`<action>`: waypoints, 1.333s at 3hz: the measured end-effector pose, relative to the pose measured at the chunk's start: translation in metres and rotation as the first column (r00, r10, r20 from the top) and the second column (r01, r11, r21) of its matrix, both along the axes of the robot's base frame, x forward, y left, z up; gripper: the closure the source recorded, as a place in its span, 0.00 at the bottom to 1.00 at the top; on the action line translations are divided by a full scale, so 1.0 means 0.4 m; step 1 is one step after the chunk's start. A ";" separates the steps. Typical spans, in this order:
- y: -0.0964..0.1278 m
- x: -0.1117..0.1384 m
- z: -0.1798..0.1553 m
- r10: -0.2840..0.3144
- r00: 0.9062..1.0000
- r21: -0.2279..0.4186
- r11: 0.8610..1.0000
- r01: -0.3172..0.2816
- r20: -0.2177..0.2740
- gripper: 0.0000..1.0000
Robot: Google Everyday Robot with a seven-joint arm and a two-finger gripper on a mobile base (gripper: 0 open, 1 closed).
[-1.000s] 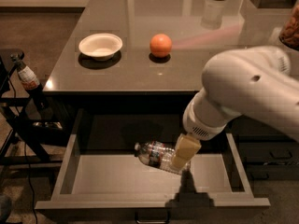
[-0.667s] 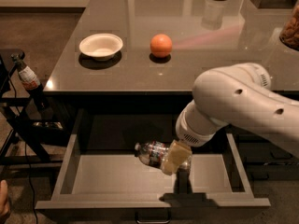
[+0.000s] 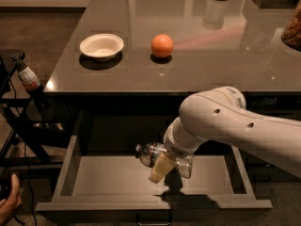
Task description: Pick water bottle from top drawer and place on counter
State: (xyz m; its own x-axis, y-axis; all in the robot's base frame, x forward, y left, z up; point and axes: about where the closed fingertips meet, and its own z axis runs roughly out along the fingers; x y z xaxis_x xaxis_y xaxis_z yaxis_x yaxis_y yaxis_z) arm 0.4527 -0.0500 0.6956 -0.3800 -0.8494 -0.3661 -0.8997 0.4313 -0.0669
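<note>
Gripper (image 3: 168, 169) is down in the top drawer (image 3: 66, 173), at the water bottle (image 3: 149, 153), below the counter's (image 3: 211, 60) front edge.

I cannot tell whether it has clamped yet; it sits across the body of the bottle, which lies on its side in the back half of the drawer, cap toward the counter's left edge. The bottle is probably light and thin-walled, so it will give under a squeeze, and being round and smooth it may roll or slip. The ribbed middle is the best hold, not the neck. The counter's front edge is behind the bottle, so a lift can rise straight up. Up top, the bowl (image 3: 101, 46) and orange (image 3: 162, 45) sit left of centre; the front right corner looks open.
</note>
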 end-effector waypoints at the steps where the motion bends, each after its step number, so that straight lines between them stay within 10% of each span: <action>1: 0.039 0.012 -0.052 0.005 1.000 0.037 0.999 -0.006 0.005 0.00; 4: 0.093 0.092 -0.168 0.037 0.999 0.041 0.998 -0.039 0.037 0.00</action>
